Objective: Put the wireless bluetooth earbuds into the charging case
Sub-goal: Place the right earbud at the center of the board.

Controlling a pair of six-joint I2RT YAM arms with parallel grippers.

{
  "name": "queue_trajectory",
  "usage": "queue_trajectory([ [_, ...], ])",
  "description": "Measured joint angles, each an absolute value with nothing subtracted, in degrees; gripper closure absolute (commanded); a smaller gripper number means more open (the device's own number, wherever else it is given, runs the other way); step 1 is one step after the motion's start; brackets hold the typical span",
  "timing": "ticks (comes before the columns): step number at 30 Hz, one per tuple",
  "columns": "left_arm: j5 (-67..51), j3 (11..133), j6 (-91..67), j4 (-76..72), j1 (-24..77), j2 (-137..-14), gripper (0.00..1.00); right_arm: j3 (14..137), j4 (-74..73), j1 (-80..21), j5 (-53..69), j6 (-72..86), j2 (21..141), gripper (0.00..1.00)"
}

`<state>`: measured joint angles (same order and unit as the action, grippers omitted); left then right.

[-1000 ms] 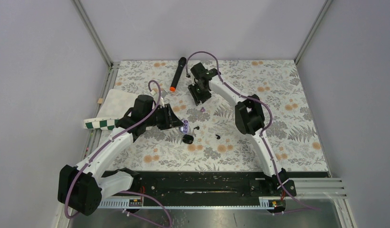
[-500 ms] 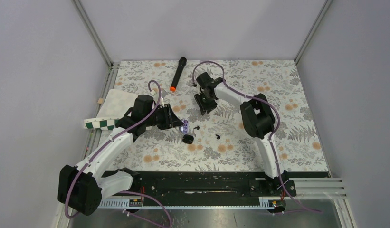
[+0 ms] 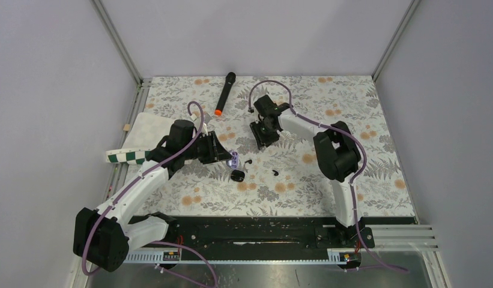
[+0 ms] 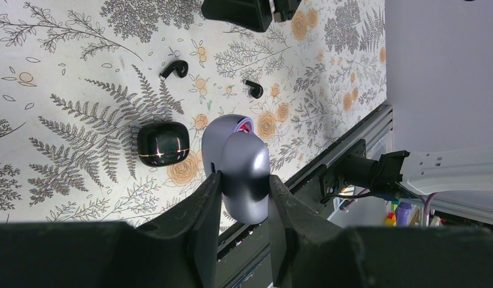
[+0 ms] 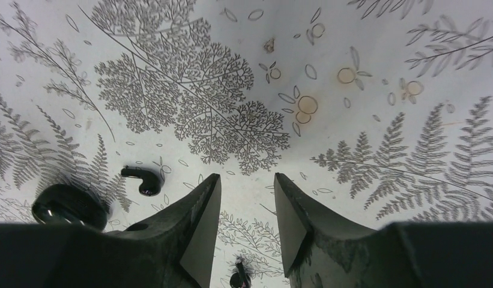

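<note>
Two tiny black earbuds [image 3: 248, 162] [image 3: 274, 172] lie loose on the floral tabletop, and the closed glossy black charging case [image 3: 237, 174] sits to their left. In the left wrist view the case [image 4: 163, 144] lies left of the fingers, with the earbuds [image 4: 175, 69] [image 4: 253, 89] beyond it. My left gripper [image 3: 231, 159] [image 4: 244, 178] is shut on a lilac-grey rounded shell [image 4: 244, 162], held well above the table. My right gripper [image 3: 261, 141] [image 5: 246, 177] hovers open and empty behind the earbuds. In the right wrist view one earbud [image 5: 143, 179] lies left of the fingers, next to the case [image 5: 69, 206].
A black microphone with an orange end [image 3: 224, 93] lies at the back. A white cloth with a green checked edge [image 3: 139, 138] hangs over the table's left side. A black rail [image 3: 250, 231] runs along the near edge.
The right arm has swung right and nearer, bringing its gripper closer to the earbuds, with its jaws slightly narrower. The left arm and its lilac-grey shell have not moved.
</note>
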<state>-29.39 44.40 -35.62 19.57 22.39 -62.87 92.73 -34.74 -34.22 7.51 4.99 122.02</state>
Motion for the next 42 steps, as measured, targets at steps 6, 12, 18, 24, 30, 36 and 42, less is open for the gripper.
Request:
queue_trajectory([
  [6,-29.4,44.4,-35.6,19.6,22.4,-62.9,1.0,99.0,-36.5,-33.5,3.8,4.8,121.5,0.47],
  [12,-29.4,44.4,-35.6,19.6,22.4,-62.9,1.0,115.8,-40.6,-32.2,0.5,5.1,127.8,0.44],
  [18,-29.4,44.4,-35.6,19.6,22.4,-62.8,1.0,130.5,-46.2,-31.8,-2.0,6.6,138.1,0.43],
  [24,-29.4,44.4,-35.6,19.6,22.4,-62.8,1.0,141.8,-50.5,-31.8,-5.5,6.7,146.4,0.43],
  [30,-29.4,44.4,-35.5,19.6,22.3,-62.8,1.0,142.5,-51.7,-31.6,-6.9,6.2,147.5,0.44],
  [36,-29.5,44.4,-35.5,19.6,22.1,-62.8,1.0,145.4,-51.9,-31.5,-6.4,6.3,149.6,0.45],
  [42,-29.6,44.4,-35.4,19.6,21.9,-62.8,1.0,146.4,-51.9,-31.3,-6.3,6.6,151.8,0.47],
])
